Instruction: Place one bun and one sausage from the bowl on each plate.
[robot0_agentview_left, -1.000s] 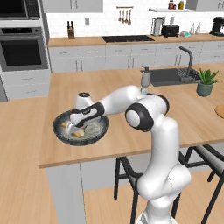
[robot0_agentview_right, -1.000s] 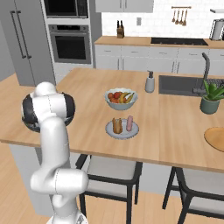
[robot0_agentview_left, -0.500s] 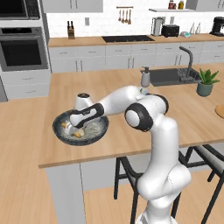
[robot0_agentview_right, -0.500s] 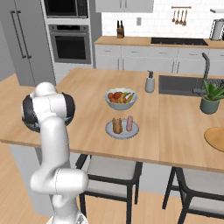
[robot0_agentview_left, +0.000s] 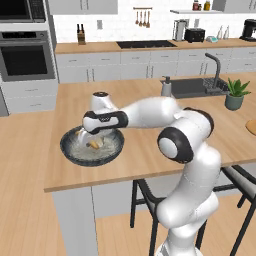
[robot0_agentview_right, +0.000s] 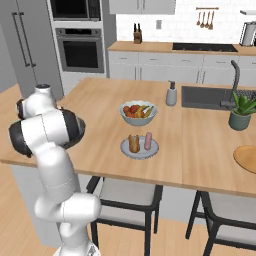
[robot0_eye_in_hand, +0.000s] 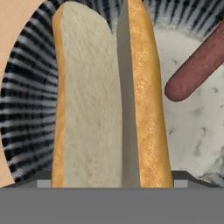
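Bun (robot0_eye_in_hand: 109, 100) sits in your gripper, right over the bowl (robot0_agentview_left: 70, 152) | soft, light, squashes easy, so keep holding it gently | sausage (robot0_eye_in_hand: 199, 63) at 2 o'clock, smooth, likely rolls | the claw's closed on the bun

Legible text, labels, brands, numbers, signs: none found. No readable marking on the bowl (robot0_agentview_left: 91, 146), the bun (robot0_eye_in_hand: 107, 96) or the sausage (robot0_eye_in_hand: 199, 65) beside it, as seen from the hand. None on the grey-blue plate (robot0_agentview_right: 140, 147), the oven (robot0_agentview_left: 26, 58) front or the soap bottle (robot0_agentview_right: 171, 94), at the size shown.
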